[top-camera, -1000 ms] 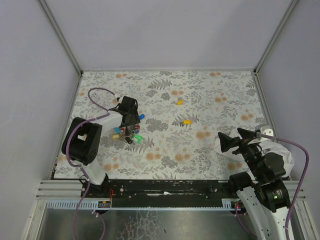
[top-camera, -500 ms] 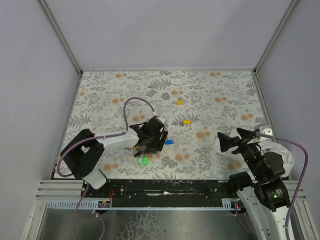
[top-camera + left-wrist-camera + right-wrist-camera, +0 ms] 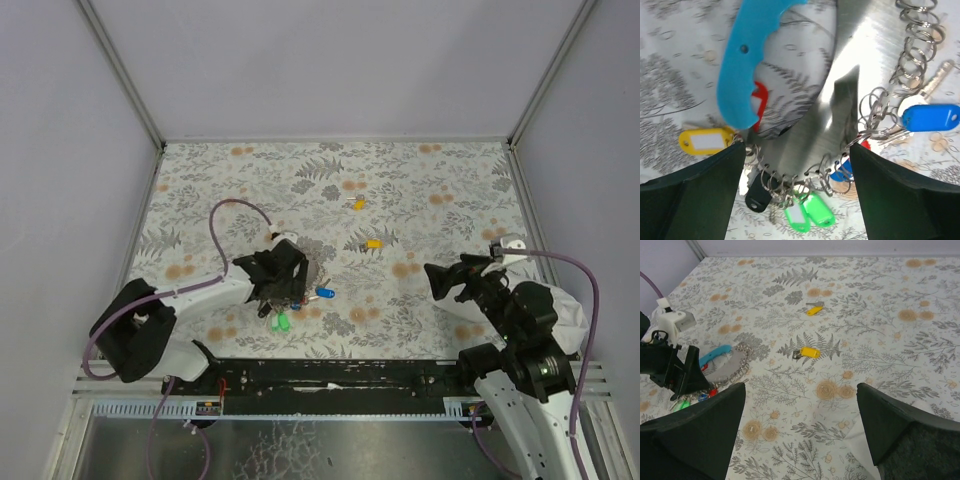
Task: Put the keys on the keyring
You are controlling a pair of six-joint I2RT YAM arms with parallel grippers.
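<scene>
The keyring is a curved silvery plate (image 3: pixel 840 100) whose holed edge carries several small rings. Blue (image 3: pixel 930 117), green (image 3: pixel 810 212), black (image 3: pixel 757 197), red and one yellow-tagged key (image 3: pixel 705 140) hang from it. A light-blue strip (image 3: pixel 747 65) lies along it. My left gripper (image 3: pixel 797 145) has its jaws wide apart, and the plate's ringed edge lies between them. In the top view it (image 3: pixel 287 292) sits over the cluster at the front centre-left. Two loose yellow keys (image 3: pixel 374 243) (image 3: pixel 358 204) lie mid-table. They also show in the right wrist view (image 3: pixel 810 352) (image 3: pixel 814 310). My right gripper (image 3: pixel 437 282) (image 3: pixel 801 385) is open and empty, right of the keys.
A white cloth (image 3: pixel 545 305) lies under the right arm at the table's right edge. Grey walls close the table at the back and both sides. A black rail (image 3: pixel 330 372) runs along the near edge. The patterned tabletop (image 3: pixel 430 190) is flat.
My left gripper and the key cluster moved right from the left side toward the front centre, then slightly back left. My right gripper edged a little left.
</scene>
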